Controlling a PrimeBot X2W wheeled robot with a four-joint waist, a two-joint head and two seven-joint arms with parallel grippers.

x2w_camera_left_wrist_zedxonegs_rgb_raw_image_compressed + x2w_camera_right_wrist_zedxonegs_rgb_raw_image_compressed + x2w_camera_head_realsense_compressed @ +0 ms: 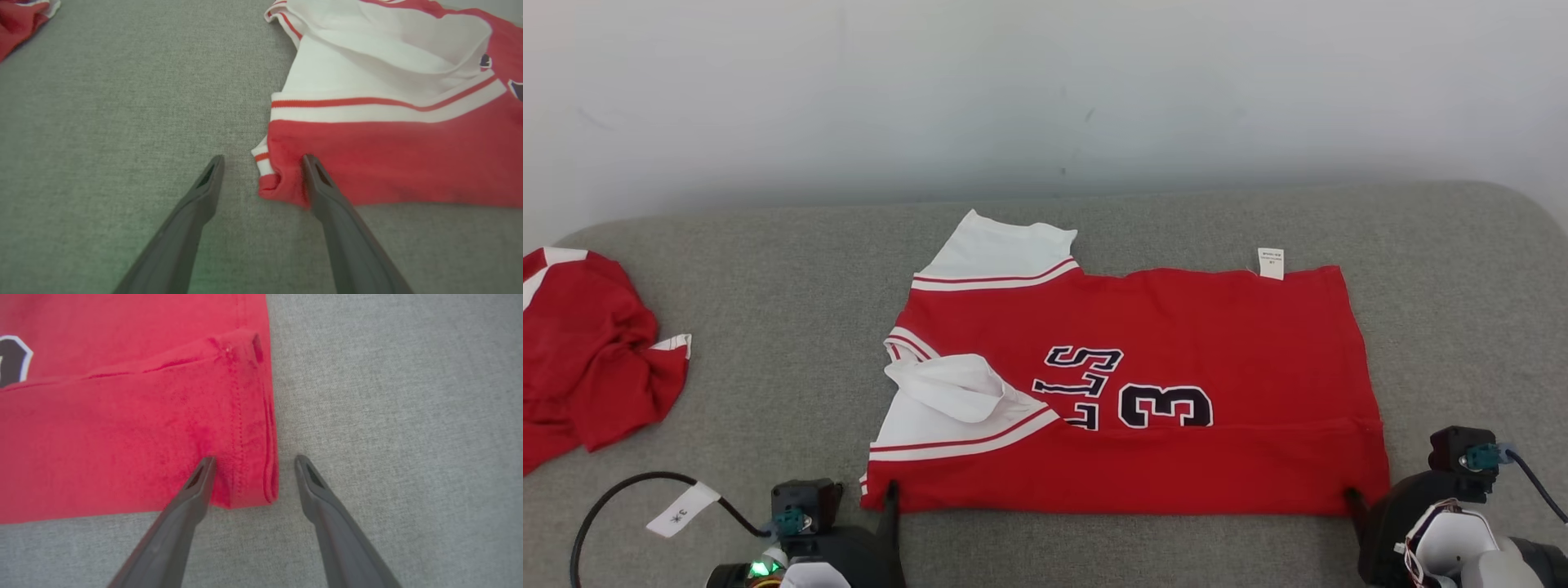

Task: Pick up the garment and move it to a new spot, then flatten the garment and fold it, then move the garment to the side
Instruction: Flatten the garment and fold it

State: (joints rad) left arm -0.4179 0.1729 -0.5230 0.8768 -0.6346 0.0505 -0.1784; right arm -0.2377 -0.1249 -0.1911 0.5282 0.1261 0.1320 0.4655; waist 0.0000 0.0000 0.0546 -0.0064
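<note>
Standing spread, the left gripper (262,163) straddles the near left corner of the jersey (1176,343), one finger over red cloth, the other over bare cushion (768,286); the right gripper (255,459), equally spread, straddles the near right corner. The jersey lies flat mid-cushion, white sleeves leftward, tag (1271,263) at its far edge. A crumpled red heap (588,351) sits well apart at left

The grey table (768,327) carries a half-folded red jersey (1217,327) in the middle and a crumpled red cloth (588,351) at the left.
</note>
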